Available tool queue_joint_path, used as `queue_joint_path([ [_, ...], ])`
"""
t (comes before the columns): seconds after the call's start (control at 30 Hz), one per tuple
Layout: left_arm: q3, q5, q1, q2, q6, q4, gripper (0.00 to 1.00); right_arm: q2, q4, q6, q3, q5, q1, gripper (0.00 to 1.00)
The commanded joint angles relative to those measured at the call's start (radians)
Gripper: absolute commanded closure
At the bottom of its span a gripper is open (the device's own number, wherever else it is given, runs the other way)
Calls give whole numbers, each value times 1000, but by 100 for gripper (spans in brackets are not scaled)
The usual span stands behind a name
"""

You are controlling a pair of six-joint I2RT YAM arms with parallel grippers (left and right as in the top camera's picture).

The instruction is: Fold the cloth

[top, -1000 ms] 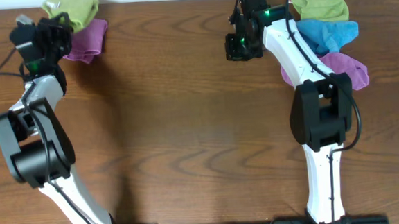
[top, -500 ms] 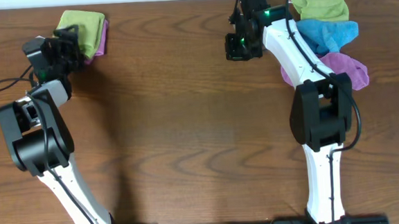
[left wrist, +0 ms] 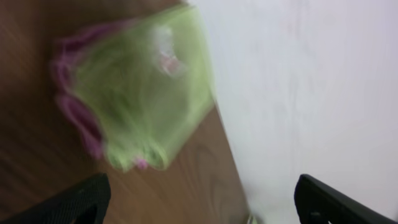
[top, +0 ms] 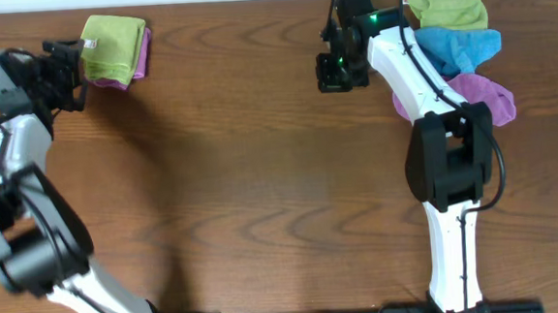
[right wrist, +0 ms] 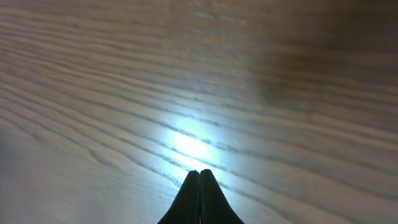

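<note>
Since the folded lime-green fabric cloth [top: 112,40] lies just beyond the parted left gripper [top: 66,65], a crumpled blue towel [top: 462,48] beside the pressed-together right gripper [right wrist: 199,182] is judged next.

Left claw [left wrist: 202,200] spreads its fingers wide; right claw [right wrist: 199,182] has fingertips pressed together.

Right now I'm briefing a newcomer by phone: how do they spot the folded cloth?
On the table, look far left by the left claw. The folded green cloth lies flat on a purple cloth; the other green cloth, by the right arm, is crumpled.
</note>
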Motion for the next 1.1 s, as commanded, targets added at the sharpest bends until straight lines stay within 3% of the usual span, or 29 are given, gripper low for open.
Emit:
queue_joint_path([
  [0.0, 15, -55, -41, -141, 310, -185, 5, -121, -27, -34, 21, 95, -10, 99],
  [0.2, 15, -368, -172, -387, 618, -604, 4, -335, -148, -140, 21, 171, -12, 98],
  [0.27, 14, -522, -290, -519, 710, -743, 5, -439, -245, -160, 20, 176, -12, 99],
  [0.37, 14, -695, -472, -658, 743, -869, 5, -578, -369, -180, 18, 205, -12, 98],
  [0.43, 13, -752, -578, -722, 745, -923, 5, -657, -403, -175, 8, 206, -11, 92],
  [0.63, 2, -992, -966, -908, 634, -1088, 5, -1038, -448, -147, -171, 215, 4, 66],
  [0.77, -96, -1106, -1202, -1018, 495, -1114, 5, -1315, -377, -102, -417, 205, 4, 60],
  [0.93, -407, -1360, -1602, -1174, 236, -1067, 5, -1790, -183, -96, -859, 99, 4, 59],
  [1.07, -547, -1451, -1770, -1185, 179, -966, 5, -1992, -126, -81, -1050, 50, 4, 47],
])
